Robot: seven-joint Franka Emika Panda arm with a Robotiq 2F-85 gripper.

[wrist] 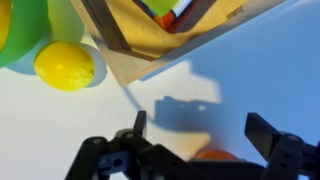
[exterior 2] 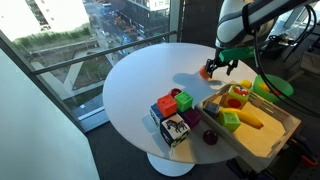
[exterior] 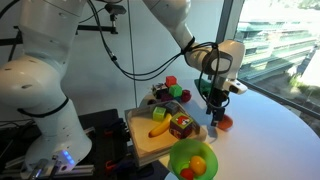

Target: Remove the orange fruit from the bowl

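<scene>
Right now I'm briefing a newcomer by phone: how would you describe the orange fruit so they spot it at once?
On the round white table, look beside the wooden tray, under the gripper. The orange fruit sits alone on bare tabletop, outside the lime-green bowl, and is deeper, redder orange than the yellow fruit in that bowl.
</scene>
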